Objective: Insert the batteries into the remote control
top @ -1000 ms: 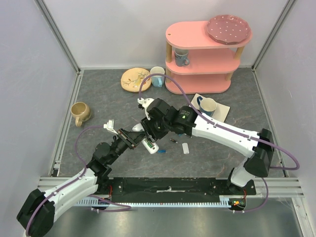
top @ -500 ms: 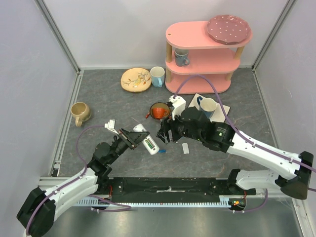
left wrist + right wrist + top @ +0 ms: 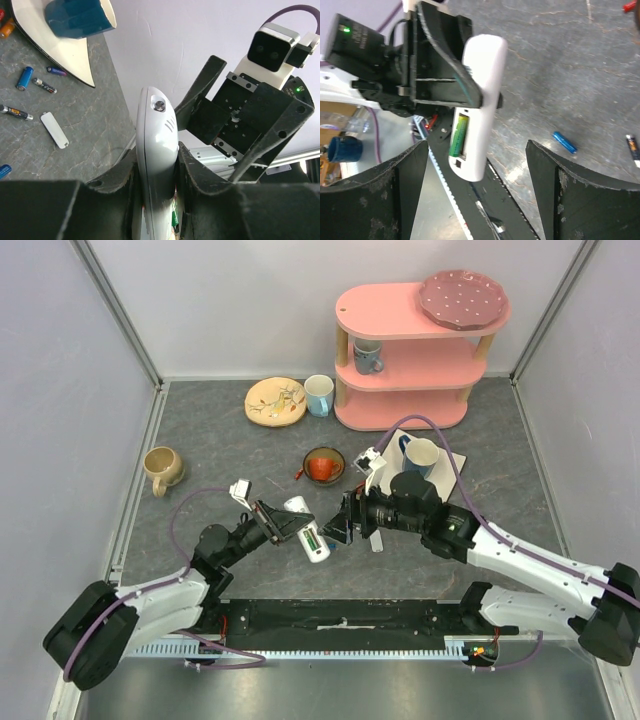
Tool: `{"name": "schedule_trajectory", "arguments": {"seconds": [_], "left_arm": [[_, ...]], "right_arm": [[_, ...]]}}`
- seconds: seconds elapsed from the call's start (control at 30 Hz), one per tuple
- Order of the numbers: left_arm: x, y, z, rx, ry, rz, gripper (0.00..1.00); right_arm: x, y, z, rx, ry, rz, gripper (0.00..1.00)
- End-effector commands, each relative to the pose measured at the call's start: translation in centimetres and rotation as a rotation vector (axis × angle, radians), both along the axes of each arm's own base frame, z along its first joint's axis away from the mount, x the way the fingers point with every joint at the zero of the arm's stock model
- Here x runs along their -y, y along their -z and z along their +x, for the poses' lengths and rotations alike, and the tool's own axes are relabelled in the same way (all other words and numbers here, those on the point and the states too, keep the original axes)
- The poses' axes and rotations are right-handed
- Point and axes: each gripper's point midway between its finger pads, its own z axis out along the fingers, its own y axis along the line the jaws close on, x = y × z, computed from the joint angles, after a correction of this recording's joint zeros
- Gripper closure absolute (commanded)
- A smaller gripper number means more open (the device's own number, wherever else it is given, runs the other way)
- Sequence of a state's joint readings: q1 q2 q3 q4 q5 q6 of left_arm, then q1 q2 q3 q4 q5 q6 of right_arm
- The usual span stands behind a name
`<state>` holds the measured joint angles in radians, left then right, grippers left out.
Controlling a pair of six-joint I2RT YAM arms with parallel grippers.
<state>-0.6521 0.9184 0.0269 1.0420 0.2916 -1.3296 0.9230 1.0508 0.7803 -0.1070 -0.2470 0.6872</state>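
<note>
Remote control, clamped in left hand

No text, brand or number can be read. Markings are borne by the wrappers of the batteries on the worktop, but they are too small and blurred.

The right gripper has its two dark fingers spread wide at the lower corners, with nothing touching either one. Ahead of the gap between them hangs the white remote control, lifted clear of the grey table and clamped between the black fingers of the left gripper. Its slot faces the camera with a green battery seated inside. Just above the right-hand finger a blue battery lies on the table, and further right another battery is cut off by the frame edge.
</note>
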Motion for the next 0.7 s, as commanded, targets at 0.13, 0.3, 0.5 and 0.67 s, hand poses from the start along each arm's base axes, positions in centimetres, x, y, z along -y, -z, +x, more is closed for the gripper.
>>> {"name": "schedule_trajectory", "arguments": {"seconds": [0.13, 0.3, 0.5, 0.67], "left_arm": [[0.6, -2.1, -1.4, 0.037, 0.097, -0.104, 0.98], [0.8, -2.7, -1.4, 0.048, 0.107, -0.110, 0.98], [0.8, -2.7, -1.3, 0.045, 0.105, -0.106, 0.98], [0.8, -2.7, -1.4, 0.045, 0.106, -0.105, 0.98]], "right_arm": [[-1.0, -2.1, -1.3, 0.002, -0.067, 0.164, 0.16], [-1.4, -0.8, -1.7, -0.032, -0.094, 0.156, 0.19], [-2.1, -0.9, -2.2, -0.054, -0.136, 0.193, 0.19], [-2.5, 0.5, -2.4, -0.090, -0.155, 0.168, 0.23]]}}
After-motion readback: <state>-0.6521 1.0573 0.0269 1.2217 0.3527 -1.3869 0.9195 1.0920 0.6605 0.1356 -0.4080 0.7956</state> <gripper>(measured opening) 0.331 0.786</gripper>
